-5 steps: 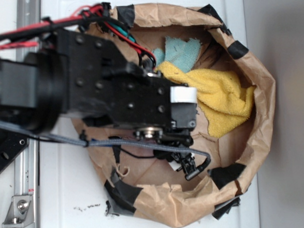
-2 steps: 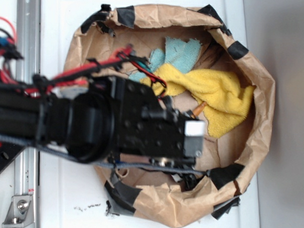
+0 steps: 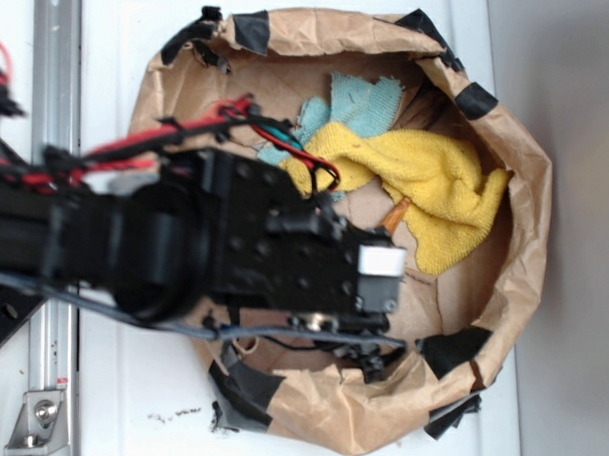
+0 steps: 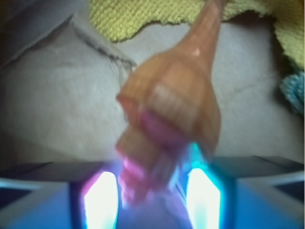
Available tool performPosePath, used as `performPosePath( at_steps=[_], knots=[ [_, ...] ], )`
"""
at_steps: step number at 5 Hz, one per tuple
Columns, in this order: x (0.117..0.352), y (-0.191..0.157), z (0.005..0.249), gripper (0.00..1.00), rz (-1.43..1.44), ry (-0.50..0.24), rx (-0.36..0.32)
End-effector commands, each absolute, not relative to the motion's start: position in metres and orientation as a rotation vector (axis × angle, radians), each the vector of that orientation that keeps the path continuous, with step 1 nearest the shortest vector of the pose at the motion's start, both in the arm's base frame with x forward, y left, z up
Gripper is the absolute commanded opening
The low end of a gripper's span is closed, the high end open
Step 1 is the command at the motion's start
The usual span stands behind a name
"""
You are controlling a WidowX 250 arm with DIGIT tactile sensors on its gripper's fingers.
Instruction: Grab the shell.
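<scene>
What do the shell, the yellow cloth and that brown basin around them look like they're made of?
Shell: apparently natural shell, smooth, faintly glossy, ribbed orange-brown. Yellow cloth: soft terry-like fabric with a nubby weave. Basin: crumpled brown paper, matte and creased, patched with black tape.

A white table (image 3: pixel 129 382) carries everything. Directly on it sits a crumpled brown paper bag (image 3: pixel 526 196), rolled down into a shallow bowl shape and patched around its rim with pieces of black tape (image 3: pixel 253 31). The bag fills most of the table's width. Along the table's left edge runs a grey metal rail (image 3: pixel 58 69), with a bracket at its lower end. A few small dark specks (image 3: pixel 173 417) lie on the white surface near the bag's lower left side.
</scene>
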State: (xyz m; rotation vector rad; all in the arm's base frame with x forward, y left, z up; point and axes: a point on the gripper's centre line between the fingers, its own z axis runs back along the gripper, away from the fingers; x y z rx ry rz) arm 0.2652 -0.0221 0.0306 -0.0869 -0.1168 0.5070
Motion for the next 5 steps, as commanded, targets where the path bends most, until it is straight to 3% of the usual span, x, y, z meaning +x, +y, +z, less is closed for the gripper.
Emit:
performPosePath(
  at_steps=[1,2,3,4,5],
  knots=[
    [0.261,0.012,0.095,0.0,0.428,-0.21,-0.106],
    [0.256,0.017,0.12,0.0,0.392,-0.225,-0.112],
    [0.255,0.013,0.116,1.0,0.481,-0.234,-0.116],
    [0.263,0.008,0.09,1.0,0.564,-0.229,-0.141],
    [0.276,0.002,0.066,1.0,0.574,-0.208,-0.11]
  ],
)
